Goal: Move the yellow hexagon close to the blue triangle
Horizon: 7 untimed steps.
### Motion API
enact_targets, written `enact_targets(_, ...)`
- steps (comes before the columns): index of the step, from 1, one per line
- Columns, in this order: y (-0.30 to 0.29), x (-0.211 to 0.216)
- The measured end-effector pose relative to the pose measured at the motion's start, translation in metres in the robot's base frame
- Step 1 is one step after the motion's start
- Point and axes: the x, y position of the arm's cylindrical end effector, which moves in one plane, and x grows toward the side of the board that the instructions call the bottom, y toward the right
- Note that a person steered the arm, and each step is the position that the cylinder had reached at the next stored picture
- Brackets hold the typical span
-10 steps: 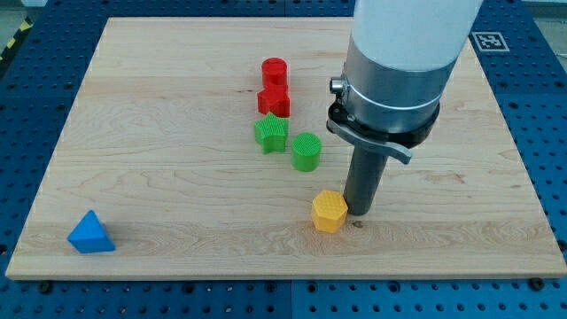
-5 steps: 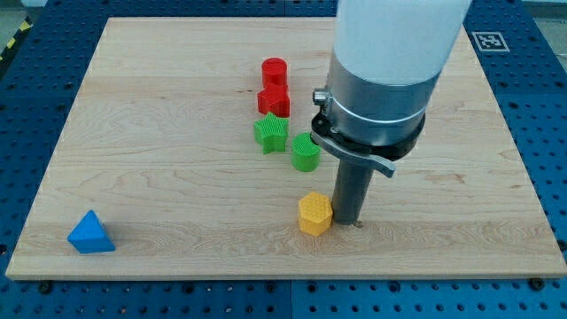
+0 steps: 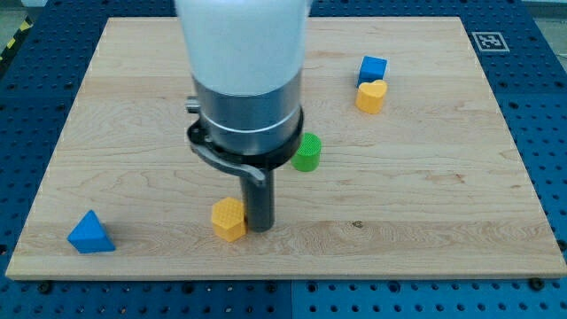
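The yellow hexagon (image 3: pixel 229 218) is shown as a small ribbed block w/ flat top and angled side faces, lying on the wooden worktop (image 3: pixel 133 115) in the lower-middle part of the view. It is seen upright, its top face lighter than the sides. The blue triangle (image 3: pixel 90 233) is found near the view's bottom-left corner, well apart from the hexagon, w/ bare wood between the two.

The arm is seen as a wide white cylinder entering from the view's top, narrowing to a grey collar w/ a dark clamp ring, then to the straight dark rod. The rod is held approx. vertical. The tip (image 3: pixel 260 229) is set on the worktop just beside the hexagon, on its right as viewed, touching or nearly touching it; contact cannot be told for certain. No claw is fitted, so no open or closed state applies.

A green cylinder (image 3: pixel 307 151) is partly hidden behind the collar, at the view's right of it. A blue cube (image 3: pixel 373 68) and a yellow heart-like block (image 3: pixel 371 96) are seen touching each other towards the view's upper right, well apart from the tip.
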Motion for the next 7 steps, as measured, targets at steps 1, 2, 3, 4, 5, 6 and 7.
enact_targets(1,-0.023,0.003)
enact_targets(2,-0.048,0.012)
enact_targets(3,-0.070,0.018)
enact_targets(4,-0.077,0.018)
enact_targets(5,-0.077,0.018)
enact_targets(6,-0.077,0.014)
enact_targets(7,-0.079,0.012)
